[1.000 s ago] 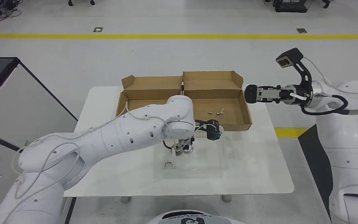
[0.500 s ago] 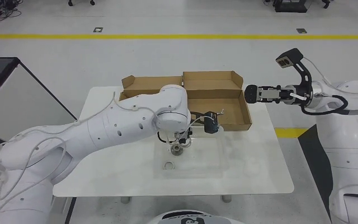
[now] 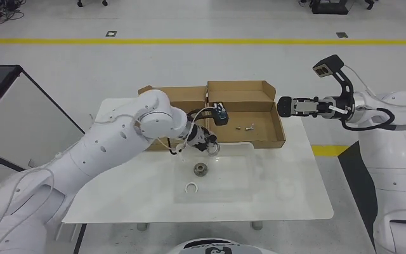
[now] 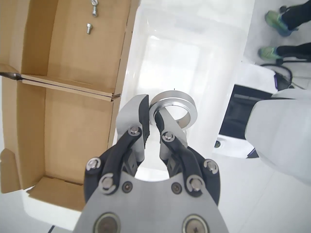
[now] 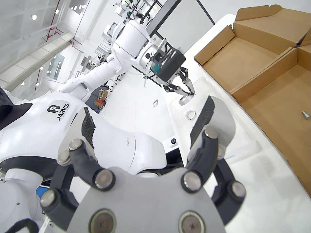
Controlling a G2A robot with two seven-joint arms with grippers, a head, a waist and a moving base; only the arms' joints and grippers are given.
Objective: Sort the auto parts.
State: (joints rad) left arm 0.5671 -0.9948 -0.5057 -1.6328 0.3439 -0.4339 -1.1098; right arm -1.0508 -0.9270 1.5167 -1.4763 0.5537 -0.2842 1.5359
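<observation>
My left gripper (image 4: 151, 107) is shut on a silver metal ring (image 4: 172, 109), one finger inside it and one outside its wall. It hangs above the back edge of the clear tray (image 3: 247, 190), just in front of the cardboard box (image 3: 277, 130). From the top view the left gripper (image 3: 209, 143) is near the box's middle divider. A dark ring (image 3: 200, 168) and a white ring (image 3: 190, 187) lie in the tray. Several bolts (image 3: 244, 126) lie in the box's right compartment. My right gripper (image 3: 283, 106) stands open and holds nothing beyond the box's right end.
The box's left compartment (image 4: 73, 127) has a bare floor. The white table (image 3: 292, 184) has free room to the right of the tray. A black-framed panel (image 3: 25, 108) stands off the table's left side.
My left arm has lifted the silver ring out of the tray and swung back and left toward the box. The dark ring stays in the tray. The right arm has not moved.
</observation>
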